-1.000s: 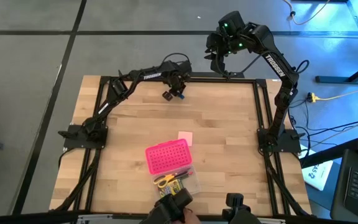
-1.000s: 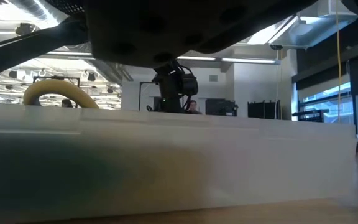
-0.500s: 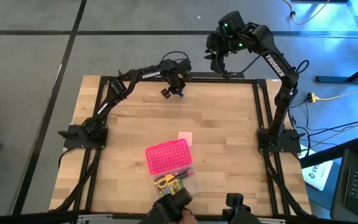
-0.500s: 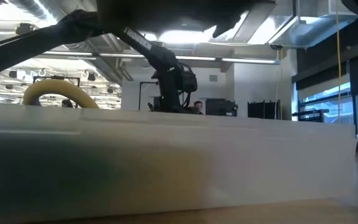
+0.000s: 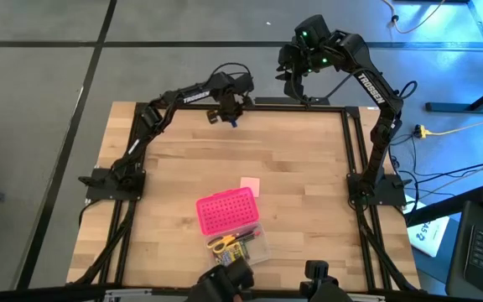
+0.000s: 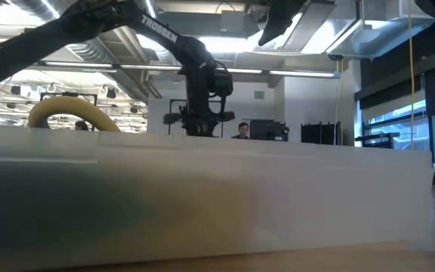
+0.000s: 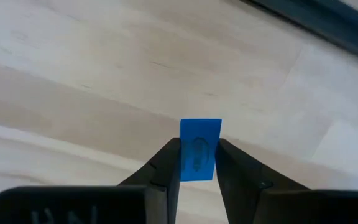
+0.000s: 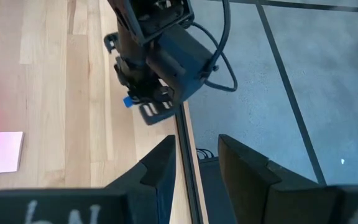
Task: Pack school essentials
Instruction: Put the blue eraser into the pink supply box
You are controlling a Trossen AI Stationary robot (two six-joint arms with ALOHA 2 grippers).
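A tiny blue piece [image 7: 200, 149] hangs above the far part of the table, left of its middle, with my left gripper [image 5: 225, 116] shut on it and pointing down. The same blue piece [image 8: 127, 101] shows under that gripper in the right wrist view. My right gripper [image 5: 294, 80] waits high beyond the table's far edge, open, nothing between its fingers [image 8: 160, 163]. Near the front edge lies the pink dotted box [image 5: 226, 210]; its clear half [image 5: 254, 248] holds yellow-handled scissors [image 5: 221, 243] and pens. A pale pink pad [image 5: 250, 185] lies flat beside the box. My left gripper pinches the blue piece by its two long side edges [image 7: 183, 155] between the two fingertips [image 7: 169, 162]. The fingers come from above, pointing down. The piece sticks out past the fingertips, lifted clear of the table.
A black frame [image 5: 309, 104] runs round the wooden table [image 5: 309, 168]. A dark object [image 5: 225, 283] stands at the near edge. In the low view a pale wall [image 6: 202, 196] fills the lower part and hides the tabletop.
My left gripper has risen with the blue piece and drifted toward the table's far edge. It has rolled about its own downward axis. It stays shut on the piece, which hangs higher above the table than before.
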